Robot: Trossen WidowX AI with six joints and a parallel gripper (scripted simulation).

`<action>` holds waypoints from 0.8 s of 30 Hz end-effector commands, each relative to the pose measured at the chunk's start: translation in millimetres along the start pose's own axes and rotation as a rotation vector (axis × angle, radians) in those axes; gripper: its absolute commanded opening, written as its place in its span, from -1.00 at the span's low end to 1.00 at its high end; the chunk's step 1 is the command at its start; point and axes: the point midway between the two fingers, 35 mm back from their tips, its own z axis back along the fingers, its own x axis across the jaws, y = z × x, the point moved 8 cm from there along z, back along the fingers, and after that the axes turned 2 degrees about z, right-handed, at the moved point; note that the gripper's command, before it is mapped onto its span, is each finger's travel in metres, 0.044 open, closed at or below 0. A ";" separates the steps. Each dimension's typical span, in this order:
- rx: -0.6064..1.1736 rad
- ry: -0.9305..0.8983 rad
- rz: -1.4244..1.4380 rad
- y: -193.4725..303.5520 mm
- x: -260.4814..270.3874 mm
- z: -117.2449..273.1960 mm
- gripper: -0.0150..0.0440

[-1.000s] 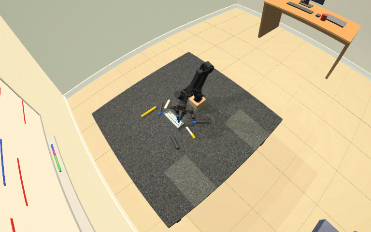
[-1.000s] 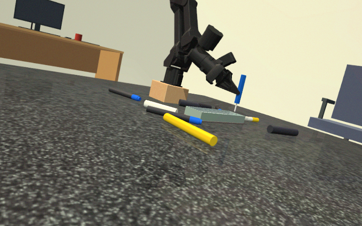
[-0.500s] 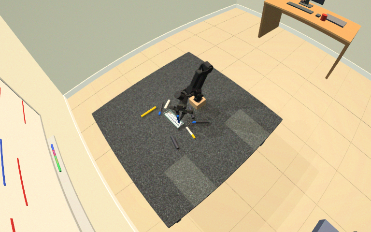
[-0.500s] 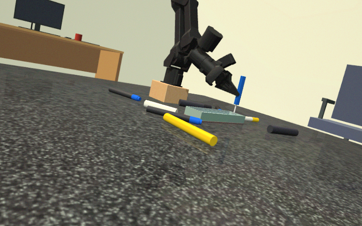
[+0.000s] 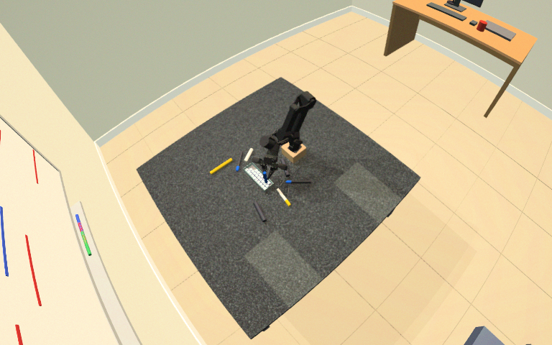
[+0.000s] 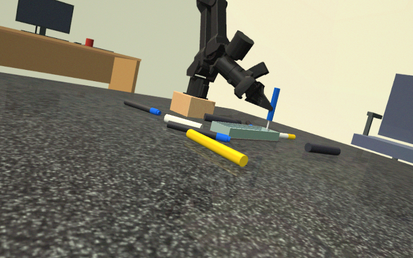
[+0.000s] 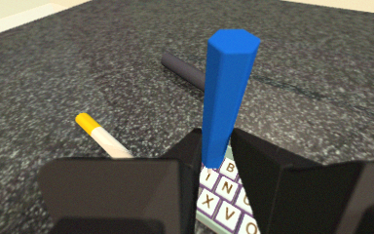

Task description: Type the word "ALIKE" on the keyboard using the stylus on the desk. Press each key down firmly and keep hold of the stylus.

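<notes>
My gripper [image 5: 266, 172] [image 6: 271, 108] [image 7: 215, 135] is shut on the blue stylus [image 5: 264, 177] [image 6: 275, 98] [image 7: 229, 83] and holds it nearly upright, tilted slightly. The small keyboard [image 5: 254, 175] [image 6: 254, 134] [image 7: 227, 187] has white keys in a pale green case and lies below the fingers. In the wrist view the thin pale tip of the stylus is at the upper part of the I key, with B, N, X, V and O around it. In the exterior view the tip reaches down to the keyboard's top. Whether the key is pressed down cannot be told. The fingers hide the other keys.
A white pen with a yellow end [image 5: 284, 197] [image 6: 287, 136] [image 7: 104, 138] and a dark cylinder [image 5: 259, 211] [image 6: 322, 149] [image 7: 184, 71] lie near the keyboard. A yellow stick [image 5: 221, 165] [image 6: 216, 147], a white stick [image 5: 249, 154] [image 6: 182, 121] and blue-ended dark pens lie around it.
</notes>
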 end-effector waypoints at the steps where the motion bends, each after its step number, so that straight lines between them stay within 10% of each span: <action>1: 0.007 0.003 -0.008 2.6 0.5 -0.3 -0.22; 24: 0.007 0.003 -0.008 6.4 0.7 -2.4 -0.22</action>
